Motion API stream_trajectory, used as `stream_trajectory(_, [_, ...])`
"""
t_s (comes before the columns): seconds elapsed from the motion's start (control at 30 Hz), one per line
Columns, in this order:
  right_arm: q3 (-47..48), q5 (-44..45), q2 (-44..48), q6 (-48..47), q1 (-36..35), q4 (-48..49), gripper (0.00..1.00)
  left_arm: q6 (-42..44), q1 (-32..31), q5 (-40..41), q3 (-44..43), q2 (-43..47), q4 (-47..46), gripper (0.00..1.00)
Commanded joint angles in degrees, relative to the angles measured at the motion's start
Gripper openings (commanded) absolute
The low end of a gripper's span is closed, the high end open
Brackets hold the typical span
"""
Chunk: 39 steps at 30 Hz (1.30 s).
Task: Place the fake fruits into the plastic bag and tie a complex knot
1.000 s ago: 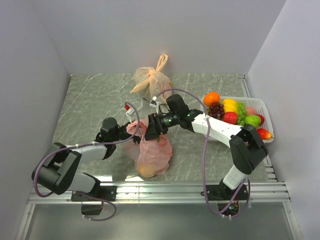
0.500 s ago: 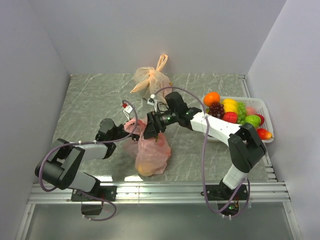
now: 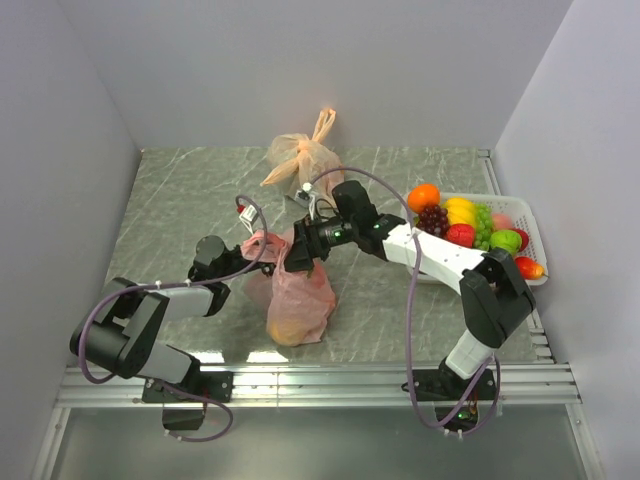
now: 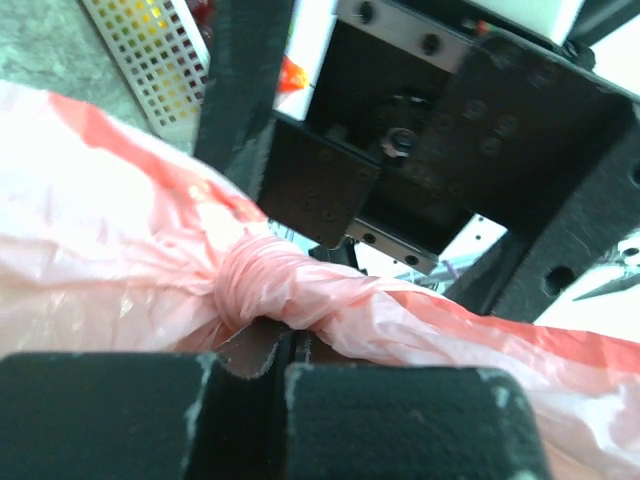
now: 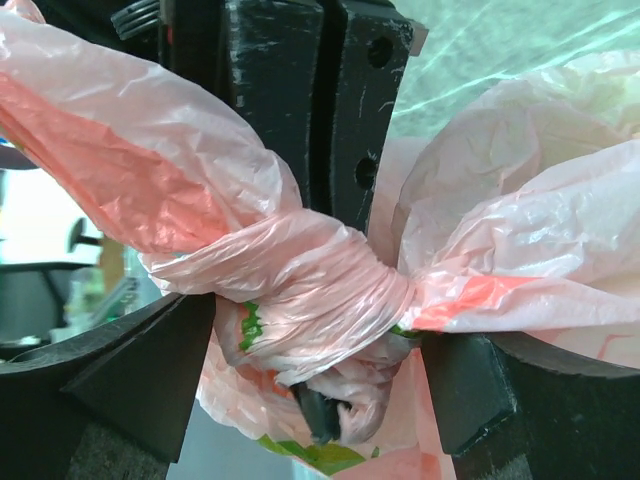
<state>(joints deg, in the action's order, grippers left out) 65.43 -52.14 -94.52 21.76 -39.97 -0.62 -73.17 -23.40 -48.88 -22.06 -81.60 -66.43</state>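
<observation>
From above, our left claw point(image 3: 263, 244) has risen a little over the last second, and the bag point(image 3: 297, 300) on the table point(image 3: 180, 200) has shifted with it. Its wrist view shows it clamped on plastic just under the knot point(image 4: 268, 290). The right wrist view shows the right claw point(image 5: 305, 385) spread wide astride that knot; it stays open.

Bright even light; wrist views blurred, backgrounds blown out.

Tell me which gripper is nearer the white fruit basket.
Right. The right gripper straddles the knot of the pink bag, left of the basket. The left gripper pinches the bag beside that knot from the far side, farther from the basket.
</observation>
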Motion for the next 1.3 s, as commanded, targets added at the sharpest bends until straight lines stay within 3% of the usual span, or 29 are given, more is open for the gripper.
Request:
stream_trajectory(0.0, [2.77,5.21,1.09,-9.35,-0.64,-11.49,0.86,-5.14,0.63,5.29,-3.51,1.18,-4.93,0.0])
stream_trajectory(0.1, [3.04,4.95,3.02,-11.74,1.11,-17.12,0.85,-5.06,0.63,4.76,-3.51,1.62,-5.46,0.0])
stream_trajectory(0.13, [2.78,3.99,3.64,-11.74,1.81,-18.18,0.94,-4.88,0.63,4.59,-3.42,1.97,-5.55,0.0])
stream_trajectory(0.4, [-1.53,-3.49,9.79,-6.82,6.92,-17.49,0.95,-4.0,0.55,3.27,-2.98,2.94,-5.54,0.0])
stream_trajectory(0.9, [3.56,-5.52,-3.21,11.1,-0.99,4.83,0.94,-7.08,-1.91,5.02,-3.42,-1.8,-9.24,0.0])
stream_trajectory(1.1, [4.27,-4.55,-2.78,5.77,-0.03,1.25,0.93,-7.34,-2.79,5.2,-1.49,-1.54,-7.67,0.0])
stream_trajectory(1.27, [3.3,-1.04,1.26,-3.28,0.94,-10.87,0.95,-6.29,-3.76,6.08,-0.35,-0.14,-5.2,0.0])
